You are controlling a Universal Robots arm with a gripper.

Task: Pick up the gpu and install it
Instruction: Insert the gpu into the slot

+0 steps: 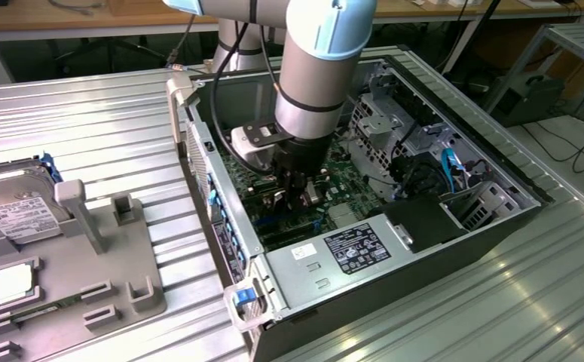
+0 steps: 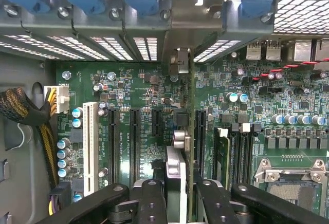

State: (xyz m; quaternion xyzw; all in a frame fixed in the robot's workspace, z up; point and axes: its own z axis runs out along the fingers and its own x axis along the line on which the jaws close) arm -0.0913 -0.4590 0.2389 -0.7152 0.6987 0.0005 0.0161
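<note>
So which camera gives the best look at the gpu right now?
The wrist view: the gpu stands edge-on between the gripper fingers, its metal bracket reaching the case's rear slots above the motherboard. In the exterior view, the arm hides most of the card inside the computer case.

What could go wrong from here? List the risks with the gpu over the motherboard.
1. The gripper holds the gpu edge-on between two black expansion slots; a slight offset could press its edge onto the motherboard instead of a slot.
2. The gpu's metal end bracket sits close to the case's rear slot openings; it may catch there and tilt the card.
3. The braided cable bundle lies near the arm's working space and might snag.
</note>
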